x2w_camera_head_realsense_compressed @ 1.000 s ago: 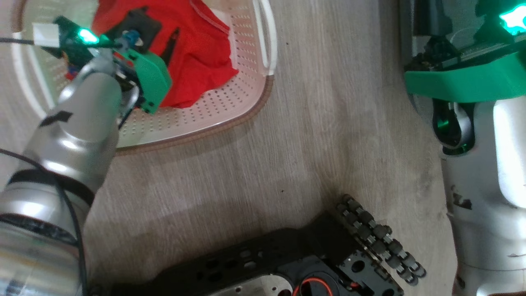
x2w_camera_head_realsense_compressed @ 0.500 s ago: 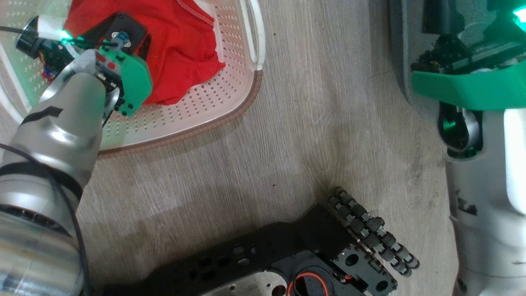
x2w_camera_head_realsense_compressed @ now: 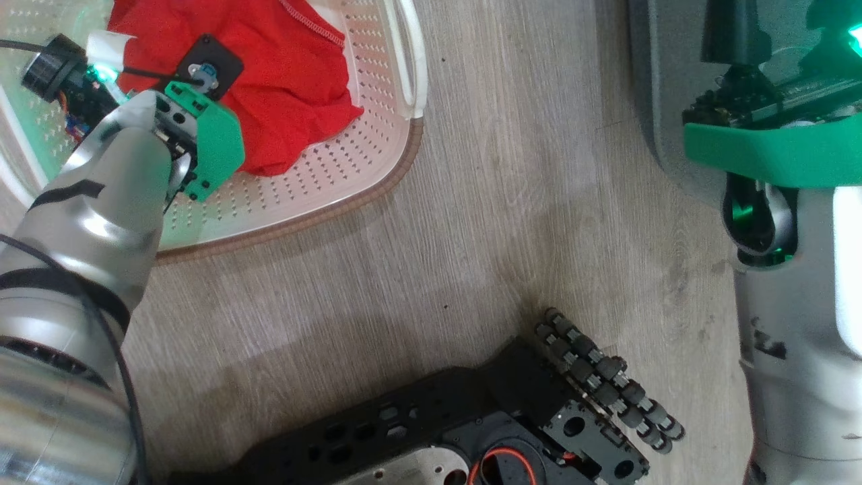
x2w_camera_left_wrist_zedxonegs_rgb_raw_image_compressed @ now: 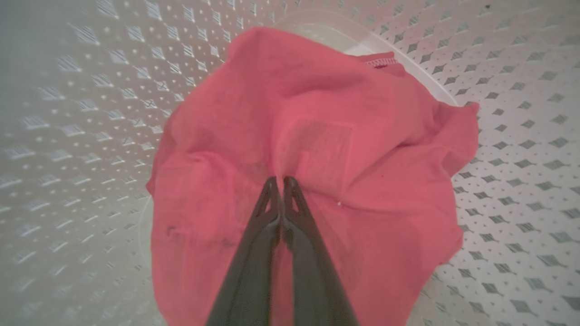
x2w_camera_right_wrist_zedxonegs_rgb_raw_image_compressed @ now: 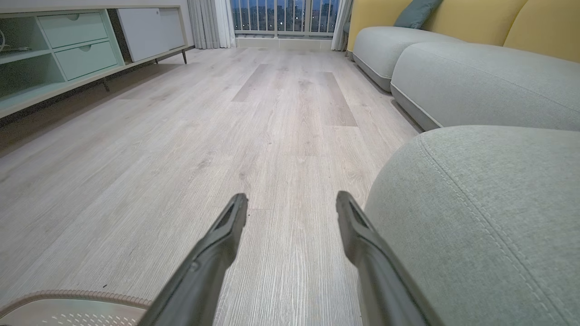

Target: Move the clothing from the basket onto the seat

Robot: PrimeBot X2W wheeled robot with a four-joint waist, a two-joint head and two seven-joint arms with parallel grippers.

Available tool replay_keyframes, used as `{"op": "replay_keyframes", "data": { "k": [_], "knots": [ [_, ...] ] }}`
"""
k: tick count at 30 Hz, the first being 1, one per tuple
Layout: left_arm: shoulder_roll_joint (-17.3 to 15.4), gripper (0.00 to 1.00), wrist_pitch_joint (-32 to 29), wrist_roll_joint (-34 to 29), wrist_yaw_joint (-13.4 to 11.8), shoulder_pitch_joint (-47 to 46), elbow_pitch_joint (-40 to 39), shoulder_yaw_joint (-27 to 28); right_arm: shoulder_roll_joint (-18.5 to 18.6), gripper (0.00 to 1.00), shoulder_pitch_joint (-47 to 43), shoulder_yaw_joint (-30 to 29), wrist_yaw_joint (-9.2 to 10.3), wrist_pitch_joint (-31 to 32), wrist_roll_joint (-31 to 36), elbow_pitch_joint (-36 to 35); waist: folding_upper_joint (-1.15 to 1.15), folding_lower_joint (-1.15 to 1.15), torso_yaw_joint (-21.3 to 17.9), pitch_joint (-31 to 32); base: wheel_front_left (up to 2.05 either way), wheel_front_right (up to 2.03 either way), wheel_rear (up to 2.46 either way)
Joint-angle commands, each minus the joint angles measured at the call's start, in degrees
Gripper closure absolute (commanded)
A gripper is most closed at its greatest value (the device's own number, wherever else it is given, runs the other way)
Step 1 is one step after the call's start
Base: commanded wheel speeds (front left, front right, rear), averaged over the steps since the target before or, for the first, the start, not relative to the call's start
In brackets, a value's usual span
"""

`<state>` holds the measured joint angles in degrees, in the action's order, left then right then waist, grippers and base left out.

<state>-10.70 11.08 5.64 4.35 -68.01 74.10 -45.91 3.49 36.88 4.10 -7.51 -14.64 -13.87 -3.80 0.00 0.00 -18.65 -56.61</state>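
A: How far along?
B: Barely begun, I'd say. The seat (x2w_camera_right_wrist_zedxonegs_rgb_raw_image_compressed: 476, 217) shows no garment; the basket (x2w_camera_head_realsense_compressed: 350, 168) on the floor (x2w_camera_head_realsense_compressed: 525, 202) holds the clothing (x2w_camera_left_wrist_zedxonegs_rgb_raw_image_compressed: 317, 113).
A: Grippers?
B: Left gripper (x2w_camera_left_wrist_zedxonegs_rgb_raw_image_compressed: 280, 181) pinched together on a red fold; right gripper (x2w_camera_right_wrist_zedxonegs_rgb_raw_image_compressed: 292, 201) spread apart, holding nothing. Lifting and carrying remain

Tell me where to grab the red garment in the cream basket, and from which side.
Pinch a raised fold mid-heap on the red soft fabric garment, coming from above: it lies crumpled in the cream perforated plastic basket, whose walls block side approaches.
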Motion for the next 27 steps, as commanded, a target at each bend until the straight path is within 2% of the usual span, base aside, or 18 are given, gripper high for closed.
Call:
{"op": "replay_keyframes", "data": {
  "k": [1, 10, 19, 27],
  "knots": [
    [-1.6, 1.00, 0.0, 0.4, -0.2, 0.3, -0.3, 0.7, -0.6, 0.00, -1.5, 0.4, 0.02, -0.4, -0.5, -1.7, 0.00, 0.00, 0.0, 0.3, 0.00, 0.00, 0.00],
    [-1.5, 1.00, 1.5, 2.7, 0.6, 1.8, -0.2, 1.5, -0.6, 0.00, 1.5, 0.9, 0.02, -0.4, -0.9, 0.0, 0.00, 0.00, -0.5, 3.1, 0.00, 0.00, 0.00],
    [2.8, 1.00, 3.8, 7.1, 1.7, 7.1, -2.8, 3.7, -0.6, 0.00, 0.8, -0.2, 0.02, -0.4, 2.5, 4.8, 0.00, 0.00, 5.1, 12.6, 0.00, 0.00, 0.00],
    [4.2, 1.00, 3.9, 10.5, 2.0, 14.9, -13.7, 7.2, -0.6, 0.00, -1.8, -0.6, 0.02, -0.4, 5.5, 10.3, 0.00, 0.00, 10.6, 23.8, 0.00, 0.00, 0.00]
  ]
}}
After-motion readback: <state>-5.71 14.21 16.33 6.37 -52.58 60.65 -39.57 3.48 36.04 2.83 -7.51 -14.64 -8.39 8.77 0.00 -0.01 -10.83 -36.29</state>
